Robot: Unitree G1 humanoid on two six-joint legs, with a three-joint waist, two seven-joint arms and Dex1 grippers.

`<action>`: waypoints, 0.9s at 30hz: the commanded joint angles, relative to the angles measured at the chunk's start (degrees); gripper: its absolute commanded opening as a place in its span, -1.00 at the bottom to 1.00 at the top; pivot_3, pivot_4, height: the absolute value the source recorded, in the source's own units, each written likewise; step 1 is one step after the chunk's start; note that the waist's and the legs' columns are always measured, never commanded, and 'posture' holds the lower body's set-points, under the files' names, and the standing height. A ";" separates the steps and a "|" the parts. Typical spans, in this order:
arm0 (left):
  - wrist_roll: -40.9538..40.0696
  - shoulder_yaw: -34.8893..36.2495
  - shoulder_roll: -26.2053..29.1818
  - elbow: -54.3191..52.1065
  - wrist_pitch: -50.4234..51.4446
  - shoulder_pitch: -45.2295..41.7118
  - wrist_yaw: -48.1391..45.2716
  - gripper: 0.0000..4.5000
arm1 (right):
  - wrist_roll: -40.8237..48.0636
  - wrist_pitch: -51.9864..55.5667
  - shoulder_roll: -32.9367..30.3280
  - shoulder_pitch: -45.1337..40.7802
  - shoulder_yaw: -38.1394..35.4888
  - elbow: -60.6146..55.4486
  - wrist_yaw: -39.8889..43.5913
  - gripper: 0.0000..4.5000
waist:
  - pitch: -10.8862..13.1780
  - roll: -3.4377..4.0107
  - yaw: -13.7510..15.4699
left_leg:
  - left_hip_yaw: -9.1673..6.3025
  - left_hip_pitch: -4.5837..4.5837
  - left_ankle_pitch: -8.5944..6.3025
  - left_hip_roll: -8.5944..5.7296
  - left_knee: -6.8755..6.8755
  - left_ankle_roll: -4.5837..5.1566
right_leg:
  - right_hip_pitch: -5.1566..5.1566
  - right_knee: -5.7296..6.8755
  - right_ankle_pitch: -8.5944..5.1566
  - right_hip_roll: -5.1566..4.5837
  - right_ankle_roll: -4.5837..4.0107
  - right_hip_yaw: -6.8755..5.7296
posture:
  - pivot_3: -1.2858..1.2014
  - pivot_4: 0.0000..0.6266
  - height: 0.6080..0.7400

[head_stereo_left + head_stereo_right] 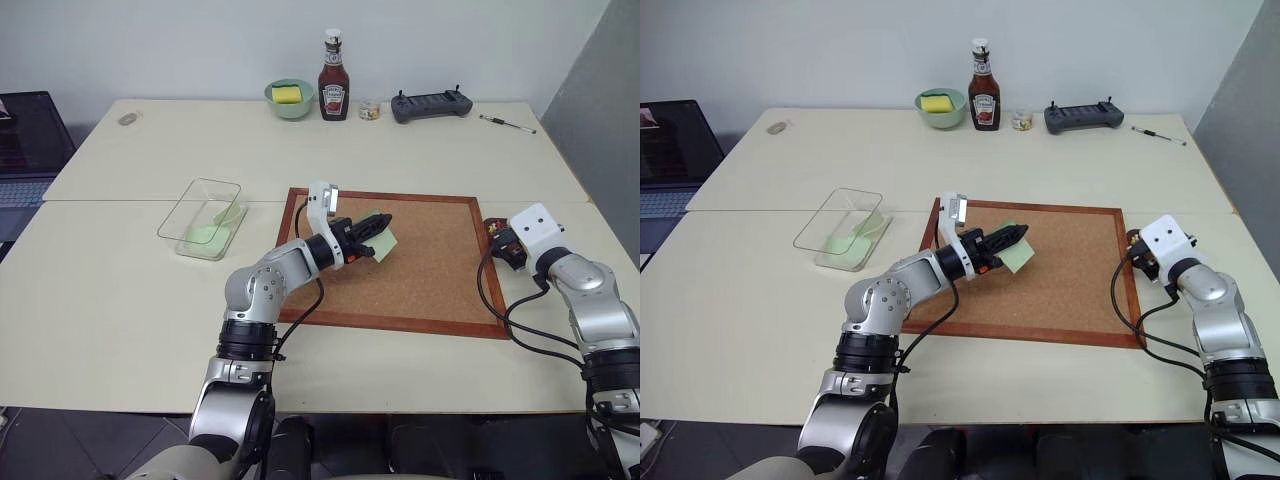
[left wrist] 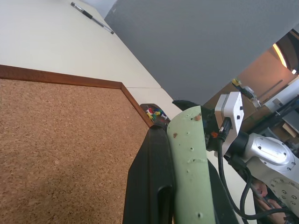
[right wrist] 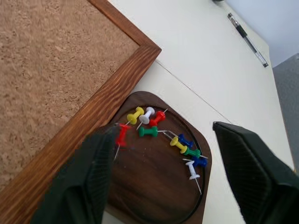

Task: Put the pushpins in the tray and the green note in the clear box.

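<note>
Pale green note [image 1: 384, 243]: thin, limp paper, likely light; pinched edgewise in closed left gripper [image 1: 377, 226]. Right gripper [image 3: 163, 168] spread wide, empty, above tray [image 3: 154, 196] of pushpins [image 3: 161, 137].

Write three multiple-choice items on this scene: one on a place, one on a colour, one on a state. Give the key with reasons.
1. Where do the pushpins lie?
A. in the tray
B. on the cork board
C. in the clear box

2. What colour is the note held by the left gripper?
A. pink
B. pale green
C. white

3. How do the fingers of the right gripper stand?
A. shut on a pin
B. shut on the tray's rim
C. open

Key: 1 A, the pins rest in the brown dish; 2 B, a green slip sits clamped between the left fingers; 3 C, a wide gap shows between them above the tray.
</note>
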 commanded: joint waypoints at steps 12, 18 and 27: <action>-0.14 0.63 0.37 -2.26 -1.26 -0.65 0.17 -1.00 | 4.71 2.15 -1.30 1.40 -6.02 -8.26 2.23 0.98 | 0.00 0.00 0.02 | 0.00 0.00 0.00 0.00 0.00 0.00 | 0.00 0.01 0.00 0.00 0.00 0.00 | 0.03 -0.52 1.00; 0.25 4.33 3.67 -7.71 -0.49 -1.85 5.89 -1.00 | 15.64 -0.55 0.33 5.16 -6.18 -18.81 14.53 0.98 | 0.00 -0.01 -0.34 | -0.02 0.01 -0.01 0.03 0.00 0.02 | 0.01 0.01 0.00 0.02 0.00 -0.01 | 0.03 -0.52 1.00; 8.41 9.81 19.66 -17.30 -1.00 1.79 14.32 -1.00 | 30.58 8.39 7.78 -0.05 2.98 -29.67 25.66 0.98 | 0.03 -0.04 -1.25 | -0.10 0.05 -0.04 0.07 0.01 0.07 | 0.01 0.06 0.00 0.07 0.00 -0.02 | 0.03 -0.52 1.00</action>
